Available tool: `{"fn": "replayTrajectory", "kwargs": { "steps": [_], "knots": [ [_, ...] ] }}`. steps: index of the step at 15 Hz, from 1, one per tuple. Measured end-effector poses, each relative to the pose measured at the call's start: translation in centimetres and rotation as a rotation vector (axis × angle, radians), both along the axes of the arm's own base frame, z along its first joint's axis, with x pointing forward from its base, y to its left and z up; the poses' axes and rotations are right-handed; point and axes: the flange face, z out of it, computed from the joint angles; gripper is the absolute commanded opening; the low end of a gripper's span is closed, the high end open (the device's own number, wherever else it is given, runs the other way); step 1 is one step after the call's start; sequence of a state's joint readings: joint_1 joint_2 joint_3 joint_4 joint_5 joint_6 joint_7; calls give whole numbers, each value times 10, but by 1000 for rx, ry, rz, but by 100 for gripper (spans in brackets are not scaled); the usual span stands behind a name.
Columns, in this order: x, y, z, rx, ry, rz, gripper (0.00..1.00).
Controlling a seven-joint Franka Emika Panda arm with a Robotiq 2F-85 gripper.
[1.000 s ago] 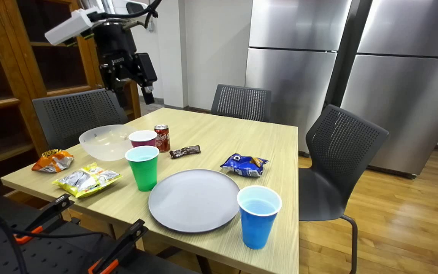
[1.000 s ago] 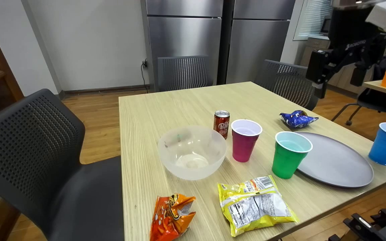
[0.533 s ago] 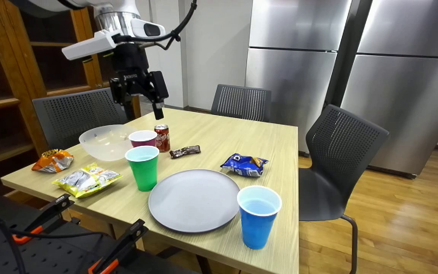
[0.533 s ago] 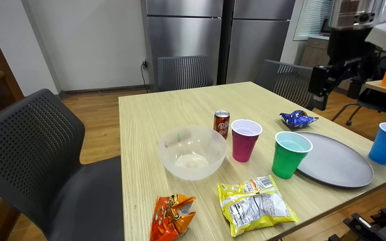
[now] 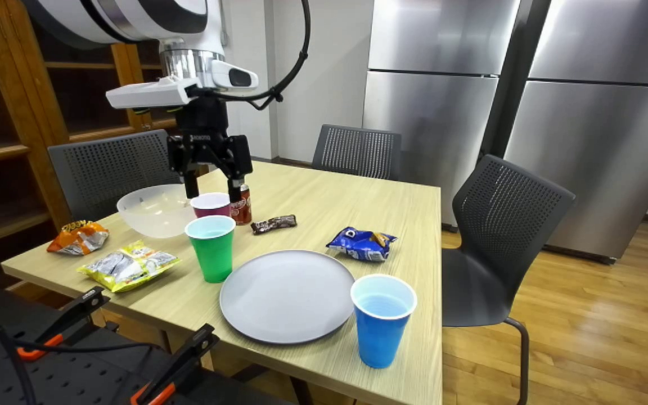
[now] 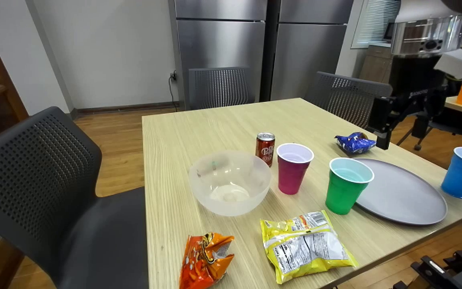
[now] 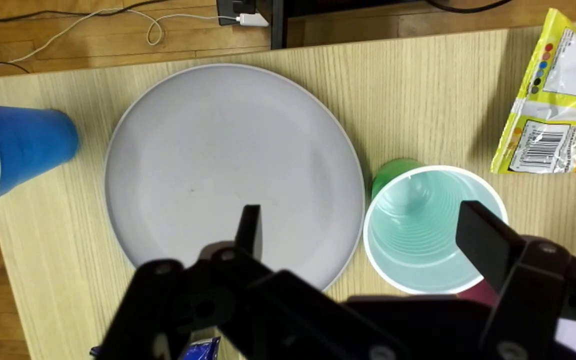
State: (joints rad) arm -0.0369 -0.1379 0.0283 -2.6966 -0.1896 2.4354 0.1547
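Note:
Above the table, my gripper [image 5: 213, 190] points down, jaws wide apart with nothing between them; it also shows in an exterior view [image 6: 401, 136]. In the wrist view the gripper [image 7: 363, 220] has one finger over the grey plate [image 7: 233, 150] and the other across the mouth of the green cup [image 7: 418, 235]. Part of a maroon cup [image 7: 480, 294] shows behind the right finger. A soda can [image 6: 265, 149] stands beside the maroon cup [image 6: 291, 176]. A dark wrapped bar [image 5: 273, 224] lies near the can. A blue snack bag [image 5: 362, 243] lies beyond the plate.
A blue cup [image 5: 380, 332] stands by the plate. A frosted bowl [image 6: 231, 192], a yellow bag [image 6: 307, 245] and an orange bag [image 6: 206, 261] occupy the table's other end. Chairs [image 5: 504, 236] surround the table; black clamps [image 5: 180, 360] sit along its near side.
My gripper has come down toward the table and turned more upright, shifting a little right in an exterior view. Its jaws have stayed wide. The objects on the table have not moved.

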Motion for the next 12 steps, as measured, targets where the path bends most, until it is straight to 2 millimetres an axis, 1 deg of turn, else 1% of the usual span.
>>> {"fn": "replayTrajectory", "kwargs": {
  "steps": [6, 12],
  "knots": [
    [4, 1, -16, 9, 30, -1, 100],
    [18, 5, -30, 11, 48, 10, 100]
  ]
}}
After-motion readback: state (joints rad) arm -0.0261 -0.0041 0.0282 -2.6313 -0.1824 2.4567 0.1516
